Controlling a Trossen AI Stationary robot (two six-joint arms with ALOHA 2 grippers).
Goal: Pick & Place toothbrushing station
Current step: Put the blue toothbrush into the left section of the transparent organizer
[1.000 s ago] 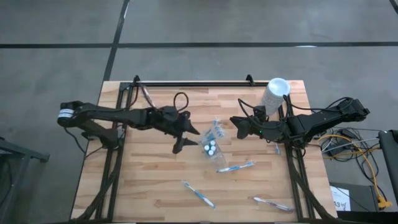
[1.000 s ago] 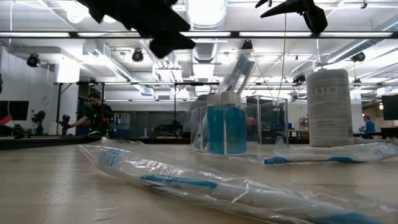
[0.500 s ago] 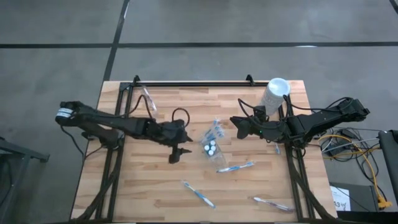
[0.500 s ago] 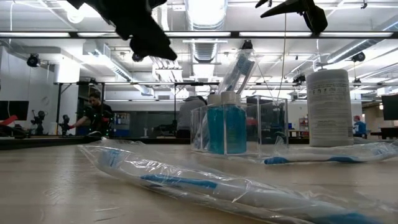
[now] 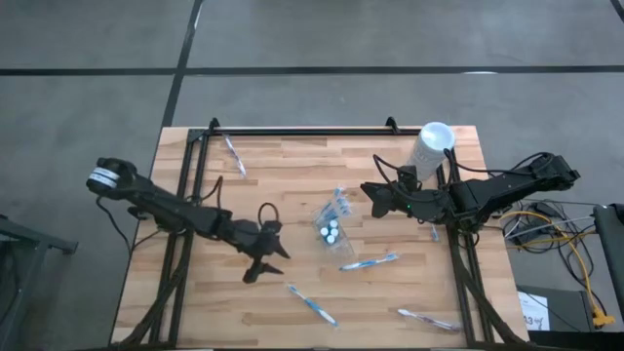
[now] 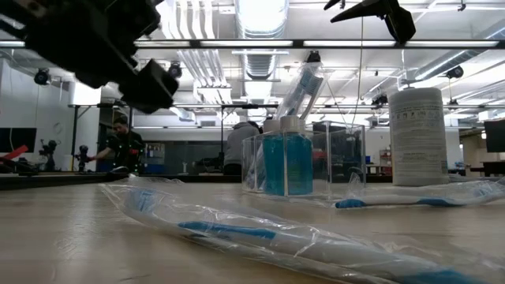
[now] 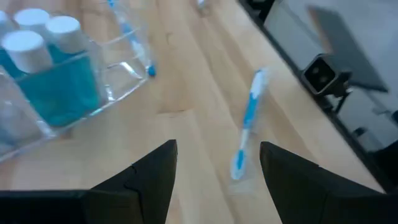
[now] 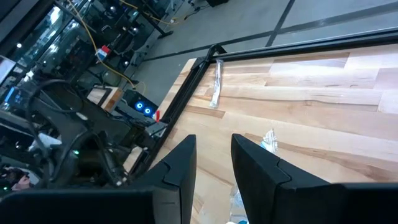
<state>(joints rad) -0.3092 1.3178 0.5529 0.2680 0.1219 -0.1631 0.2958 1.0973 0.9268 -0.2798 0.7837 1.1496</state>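
A clear plastic holder [image 5: 330, 224] stands mid-table with white-capped blue tubes [image 7: 46, 74] and a toothbrush upright inside it. Wrapped blue-and-white toothbrushes lie flat on the wood: one near the holder [image 5: 370, 261], one toward the near edge [image 5: 310, 304], one at the near right [image 5: 426, 318], and one at the far left [image 5: 231, 154]. My left gripper [image 5: 267, 264] hovers open, left of the holder, and points at the near toothbrush [image 7: 247, 124]. My right gripper [image 5: 371, 198] hangs nearly closed in the air, right of the holder, with nothing between its fingers.
A tall white cylinder [image 5: 432, 146] stands at the far right corner, beside the right arm. A black rail [image 5: 302, 130] runs along the table's far edge. A camera [image 7: 323, 74] sits beyond the near edge. People [image 6: 118, 142] stand in the room behind.
My left gripper has swung from beside the holder toward the table's near edge and a little to the left. It has sunk lower and tipped further down, still open. The right arm and all objects have kept still.
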